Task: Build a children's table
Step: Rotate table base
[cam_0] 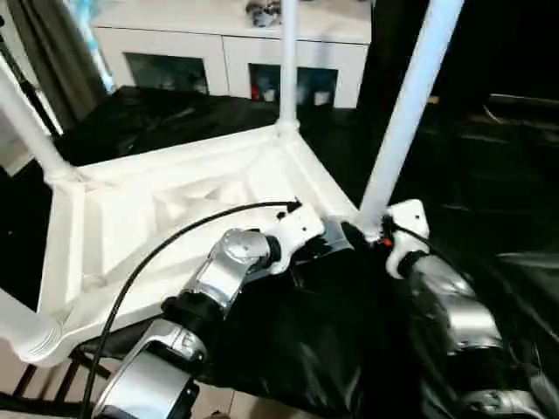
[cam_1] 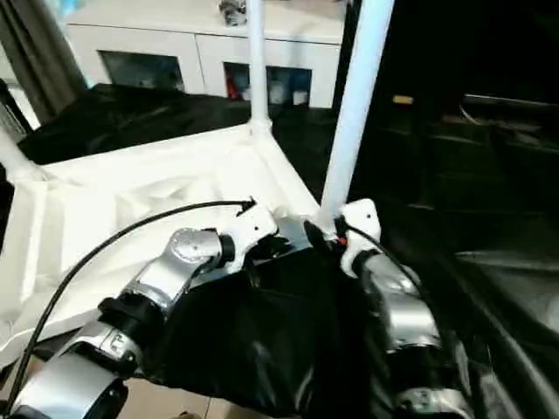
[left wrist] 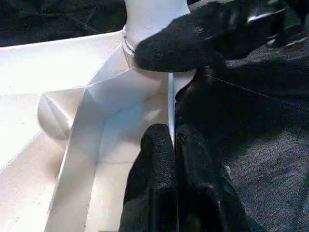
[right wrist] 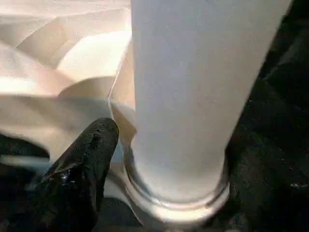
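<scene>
Left eye view: the white tabletop [cam_0: 148, 218] lies upside down on a surface draped in black cloth [cam_0: 306, 340], ribbed underside facing up. Legs stand in its corner sockets: one at the far corner [cam_0: 288, 61], one at the left [cam_0: 26, 122], one at the near left corner [cam_0: 22, 327] leaning out toward the picture's edge, and one at the near right corner [cam_0: 406, 113], tilted a little to the right.

The left pincer [left wrist: 173, 145] sits on the near right rim of the tabletop, its two black fingers pressed together with the thin edge of the rim between them, so it is clamped on the tabletop just beside the near right socket. A black cable [cam_0: 148, 257] loops over the left forearm.

The right pincer [cam_0: 371, 234] is at the base of the near right leg. In the right wrist view one black finger [right wrist: 79, 179] lies beside the leg's flared end where it meets the socket; the other finger is hidden behind the leg, so I cannot tell whether it is gripping.

Behind the tabletop stands a white cabinet [cam_0: 236, 52] with glass doors.
</scene>
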